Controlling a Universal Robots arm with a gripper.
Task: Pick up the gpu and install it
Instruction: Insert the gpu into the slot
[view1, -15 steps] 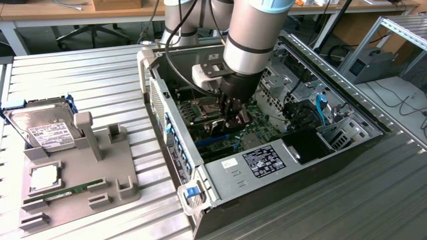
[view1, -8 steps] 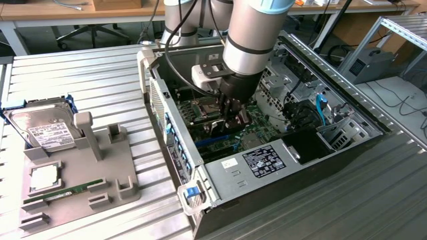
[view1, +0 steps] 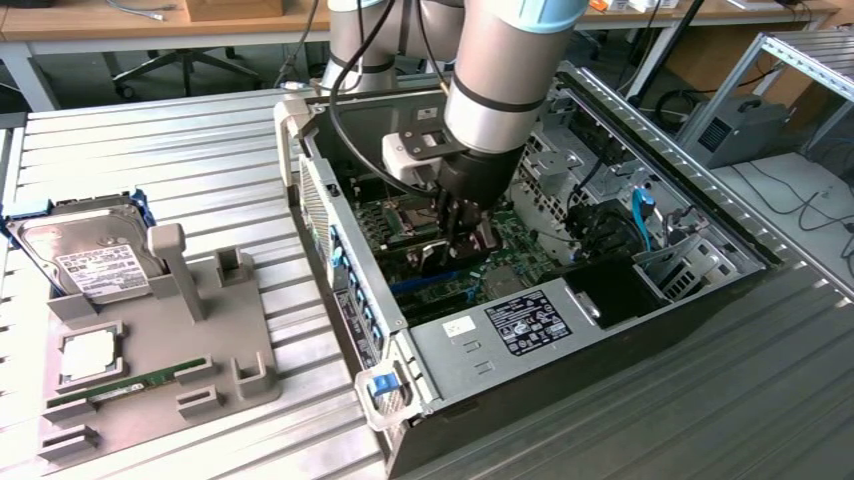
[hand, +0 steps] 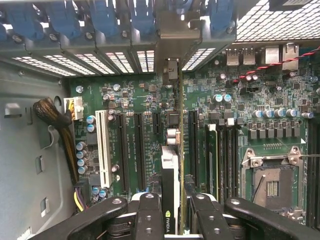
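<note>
The black jaws are clenched on the gpu, a flat green circuit-board card with a silver metal end bracket, gripping it at one end. The card stands on edge over the green motherboard, between two long black expansion slots. Its long axis runs parallel to those slots, from the jaws toward the perforated rear panel with its row of blue plastic latches, and the bracket end points at that panel. Whether its lower edge sits in a slot cannot be told.

All this is inside the open grey metal computer case, into which the silver robot arm reaches from above. The case also holds a labelled grey power supply box at its near end and an empty silver processor socket.

On the exterior view's left, a grey moulded holder rests on the ribbed metal surface. It carries a silver boxy hard drive, a square silver chip and a narrow green memory stick.
</note>
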